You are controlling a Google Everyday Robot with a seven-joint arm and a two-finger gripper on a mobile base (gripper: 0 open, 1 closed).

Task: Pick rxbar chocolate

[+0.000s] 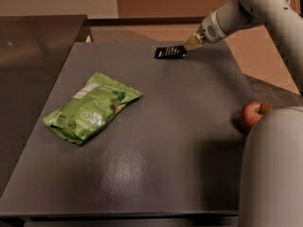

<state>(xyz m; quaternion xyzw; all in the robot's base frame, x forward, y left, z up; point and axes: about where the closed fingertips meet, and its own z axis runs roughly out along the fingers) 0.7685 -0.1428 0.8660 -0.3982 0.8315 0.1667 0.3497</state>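
The rxbar chocolate is a small flat black wrapper with white lettering, at the far middle of the dark grey table. My gripper reaches in from the upper right and is shut on the bar's right end. The bar sticks out to the left of the fingertips, at or just above the tabletop. The white arm runs back to the upper right corner.
A green snack pouch lies on the left half of the table. A red apple sits at the table's right edge, partly behind my white body. A steel counter adjoins on the left.
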